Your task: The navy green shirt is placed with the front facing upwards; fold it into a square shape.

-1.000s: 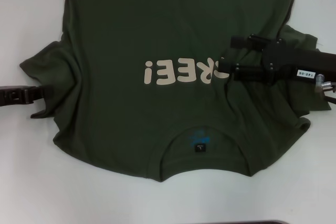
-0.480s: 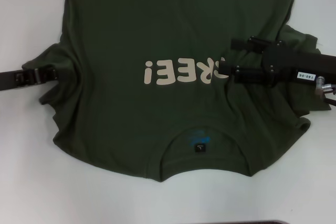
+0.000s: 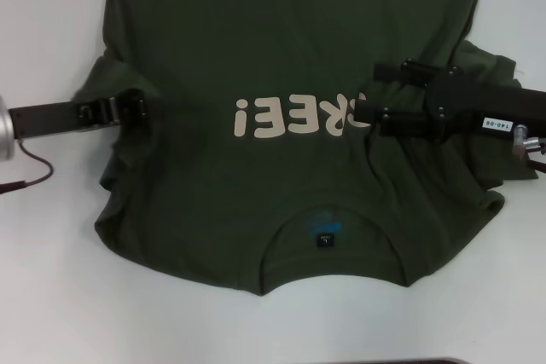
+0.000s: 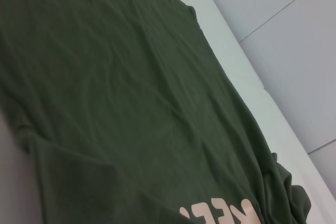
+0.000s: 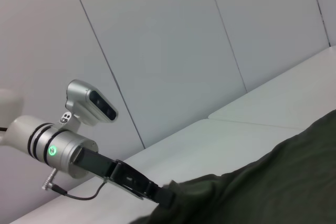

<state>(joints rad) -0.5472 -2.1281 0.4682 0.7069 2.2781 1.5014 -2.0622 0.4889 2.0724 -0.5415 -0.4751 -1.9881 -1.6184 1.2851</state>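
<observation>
The navy green shirt (image 3: 281,49) lies face up on the white table, collar and neck label (image 3: 324,239) nearest me, cream letters (image 3: 281,117) across the chest. My left gripper (image 3: 141,113) is shut on the shirt's left sleeve, which is starting to fold in at the body's left edge. The right wrist view shows this gripper (image 5: 160,195) with its tip buried in green cloth. My right gripper (image 3: 368,91) rests over the chest's right side, its two fingers apart, one covering the end of the letters. The left wrist view shows the shirt (image 4: 115,103) spread flat.
The white table (image 3: 51,296) surrounds the shirt on the left, right and near sides. The shirt's right sleeve (image 3: 490,70) bunches out beyond my right arm. A cable (image 3: 30,178) loops from the left wrist. A pale wall (image 5: 173,51) stands behind the table.
My left gripper has moved right, from the left sleeve's outer end to the body's left edge, dragging the left sleeve inward over the shirt body. The right gripper has stayed put.
</observation>
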